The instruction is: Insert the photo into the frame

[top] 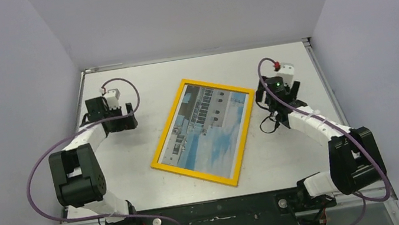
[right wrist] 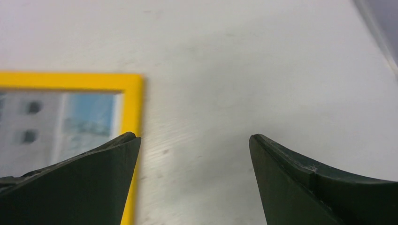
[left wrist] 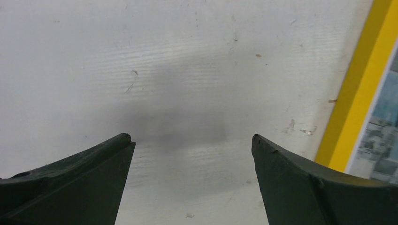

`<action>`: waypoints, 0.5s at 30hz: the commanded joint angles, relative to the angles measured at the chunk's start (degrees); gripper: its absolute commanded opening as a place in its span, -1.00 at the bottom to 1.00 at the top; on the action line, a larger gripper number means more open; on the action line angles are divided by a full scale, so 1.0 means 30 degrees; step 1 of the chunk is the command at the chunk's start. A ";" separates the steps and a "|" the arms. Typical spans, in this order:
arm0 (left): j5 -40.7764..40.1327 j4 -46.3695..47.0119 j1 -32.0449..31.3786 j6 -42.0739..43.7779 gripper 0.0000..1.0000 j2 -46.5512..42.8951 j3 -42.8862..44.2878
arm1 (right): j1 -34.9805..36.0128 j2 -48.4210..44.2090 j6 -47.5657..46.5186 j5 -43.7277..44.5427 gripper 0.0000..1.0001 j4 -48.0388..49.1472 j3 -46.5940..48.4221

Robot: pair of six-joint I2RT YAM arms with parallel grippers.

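The frame (top: pixel 168 124), bright yellow, lies flat and tilted at the middle of the table. The photo (top: pixel 206 132) of a white building, sky and water shows face up inside its border. My left gripper (top: pixel 129 116) is open and empty over bare table, left of the frame's upper left side. The left wrist view (left wrist: pixel 192 138) has the frame's edge (left wrist: pixel 359 89) and a strip of photo (left wrist: pixel 382 122) at the right. My right gripper (top: pixel 270 91) is open and empty just right of the frame's far right corner. In the right wrist view (right wrist: pixel 193 137), that corner (right wrist: pixel 133 101) and the photo (right wrist: pixel 70 117) lie at the left.
The white table (top: pixel 287 153) is walled in by pale panels at the back and both sides. A raised metal rim (top: pixel 323 76) runs along the table's right edge. Purple cables loop from both arms near the bases.
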 commanded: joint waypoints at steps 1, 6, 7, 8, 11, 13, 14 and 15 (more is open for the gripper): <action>-0.2609 1.1489 -0.0436 -0.0966 0.93 -0.2199 -0.4218 | -0.2819 -0.0092 0.1301 0.4703 0.80 0.3315 -0.1978; -0.2842 1.2650 -0.0389 -0.1268 0.93 -0.2451 -0.5390 | -0.3736 0.1114 -0.0995 0.6877 0.81 0.8734 -0.5063; -0.2970 1.2570 -0.0386 -0.1676 0.93 -0.2451 -0.5369 | -0.3896 0.1231 -0.0855 0.6612 0.81 0.8952 -0.5241; -0.3129 1.2359 -0.0386 -0.1932 0.93 -0.2466 -0.5341 | -0.4004 0.1194 -0.0823 0.6392 0.80 0.9426 -0.5593; -0.3466 1.1404 -0.0357 -0.2443 0.93 -0.2582 -0.5494 | -0.4104 0.0871 -0.1013 0.6152 0.80 1.2600 -0.7218; -0.3649 1.2324 -0.0357 -0.2473 0.93 -0.2714 -0.6635 | -0.4164 0.0809 -0.1157 0.6313 0.79 1.3943 -0.8095; -0.3723 1.3251 -0.0357 -0.2566 0.93 -0.2788 -0.7374 | -0.4232 0.0830 -0.1234 0.6307 0.79 1.4459 -0.8334; -0.3791 1.4286 -0.0294 -0.2787 0.93 -0.2929 -0.8144 | -0.4295 0.0858 -0.1372 0.6269 0.79 1.4867 -0.8521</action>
